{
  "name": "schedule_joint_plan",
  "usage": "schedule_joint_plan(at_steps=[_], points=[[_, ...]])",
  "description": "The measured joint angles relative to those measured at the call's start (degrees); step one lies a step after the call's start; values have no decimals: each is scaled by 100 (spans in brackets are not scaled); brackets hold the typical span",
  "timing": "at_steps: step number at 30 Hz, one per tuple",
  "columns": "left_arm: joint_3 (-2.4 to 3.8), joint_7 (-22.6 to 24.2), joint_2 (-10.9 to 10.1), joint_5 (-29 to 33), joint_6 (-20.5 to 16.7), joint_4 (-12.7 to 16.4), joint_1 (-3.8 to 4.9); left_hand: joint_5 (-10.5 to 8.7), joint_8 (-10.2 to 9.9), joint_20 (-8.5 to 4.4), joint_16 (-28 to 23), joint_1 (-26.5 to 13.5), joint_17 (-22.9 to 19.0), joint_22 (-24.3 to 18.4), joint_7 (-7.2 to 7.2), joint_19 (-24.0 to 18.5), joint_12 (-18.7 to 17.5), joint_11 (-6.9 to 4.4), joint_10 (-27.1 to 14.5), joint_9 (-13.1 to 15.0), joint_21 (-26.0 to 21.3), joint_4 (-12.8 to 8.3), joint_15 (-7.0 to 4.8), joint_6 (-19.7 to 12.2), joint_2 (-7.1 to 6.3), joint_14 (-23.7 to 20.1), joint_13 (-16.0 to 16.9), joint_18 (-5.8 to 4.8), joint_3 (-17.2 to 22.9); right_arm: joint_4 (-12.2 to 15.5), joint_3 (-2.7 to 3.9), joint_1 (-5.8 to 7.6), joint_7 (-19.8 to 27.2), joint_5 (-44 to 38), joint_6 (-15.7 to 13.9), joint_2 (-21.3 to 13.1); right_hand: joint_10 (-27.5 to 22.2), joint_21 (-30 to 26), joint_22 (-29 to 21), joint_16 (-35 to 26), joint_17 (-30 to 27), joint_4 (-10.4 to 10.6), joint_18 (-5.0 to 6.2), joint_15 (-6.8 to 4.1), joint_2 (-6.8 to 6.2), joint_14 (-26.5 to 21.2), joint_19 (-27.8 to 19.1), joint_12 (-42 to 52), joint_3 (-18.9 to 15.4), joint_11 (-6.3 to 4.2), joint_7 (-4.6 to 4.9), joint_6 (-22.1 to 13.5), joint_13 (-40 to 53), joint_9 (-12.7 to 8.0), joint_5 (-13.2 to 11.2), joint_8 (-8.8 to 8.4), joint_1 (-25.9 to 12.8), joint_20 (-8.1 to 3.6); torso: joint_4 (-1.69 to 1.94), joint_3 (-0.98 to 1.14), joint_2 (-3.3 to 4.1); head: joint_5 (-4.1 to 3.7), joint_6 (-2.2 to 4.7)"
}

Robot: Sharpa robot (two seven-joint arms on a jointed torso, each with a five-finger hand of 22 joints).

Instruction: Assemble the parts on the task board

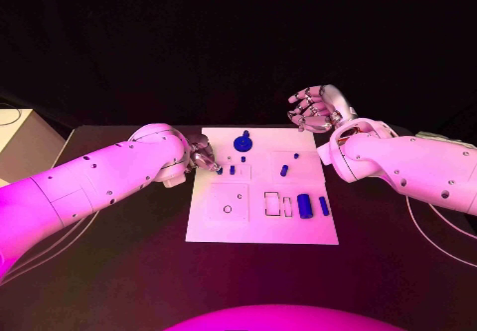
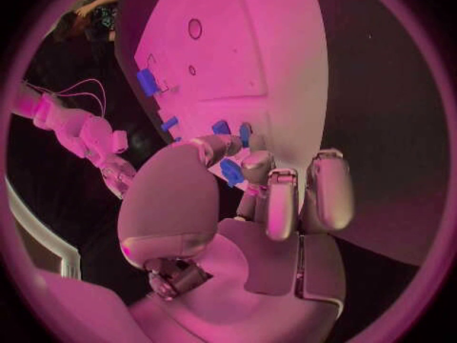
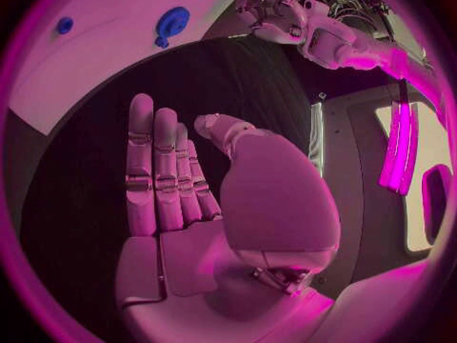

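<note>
blue part (image 2: pixel 231 171) pinched in the left hand (image 1: pixel 204 157) over the task board (image 1: pixel 260 231); next, seating it. right hand (image 1: pixel 316 110) idles open, empty.

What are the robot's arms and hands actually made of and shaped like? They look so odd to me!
Each arm is a chain of smooth, rounded white shells dotted with small dark screw holes. The left arm and right arm end in the left hand and right hand, both shiny silver metal with jointed fingers and padded-looking tips. Thin cables trail beside the right arm.
</note>
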Motion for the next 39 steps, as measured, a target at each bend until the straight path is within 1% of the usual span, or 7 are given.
schedule_joint_plan(at_steps=[24,29,32,33,36,39], points=[[-1,-82,-29,1,68,49,-3,0,-22,0,0,-23,0,-1,-6,0,-1,-9,29,-27,-1,-8,0,28,-22,0,-1,0,-8,3,0,0,0,1,0,-7,0,0,0,0,-2,0,0,0,0,0,0,0,0,0,0,0,1,1,0,0,0,0,3,-4,-1,-5,-7],[1,-98,-13,11,65,31,-1,35,-22,0,0,-23,0,-2,-6,0,-1,-8,29,-22,-1,-16,0,29,-22,0,0,0,-16,4,0,0,0,1,0,-7,0,0,0,0,-3,0,0,0,0,0,0,0,0,0,0,0,1,1,0,0,0,0,2,-3,-1,0,-2],[1,-111,1,38,61,6,1,35,-43,0,-1,-23,0,-12,-5,0,-1,2,40,-13,-1,-16,0,31,-22,0,30,0,-16,5,0,0,0,1,0,-7,0,0,1,0,-3,0,0,0,0,0,0,0,0,0,0,0,1,1,0,0,0,0,2,0,-1,3,-2],[1,-117,8,55,58,-7,2,35,-55,0,8,-81,0,-11,-13,0,32,9,92,-10,-1,-26,0,56,-17,0,74,0,-26,5,0,0,0,1,0,-7,0,0,0,0,-3,0,0,0,0,0,0,0,0,0,0,0,1,1,0,0,0,0,2,0,-1,3,-3],[2,-130,20,102,49,-36,3,-7,-71,-21,27,-205,0,7,-56,21,61,-52,172,8,-1,-84,-21,102,39,-22,151,1,-82,7,0,0,0,1,0,-8,0,0,1,0,-3,0,0,0,0,0,0,0,0,0,0,0,1,1,0,0,0,0,1,0,-1,3,-3],[3,-140,31,153,39,-56,6,-19,-76,-21,27,-211,0,10,-70,21,61,-52,172,39,-1,-119,-43,132,44,-1,182,1,-117,9,0,0,0,1,0,-13,0,0,1,0,-2,0,0,0,0,0,0,0,0,0,0,0,1,1,0,0,0,0,0,4,0,3,-3]])
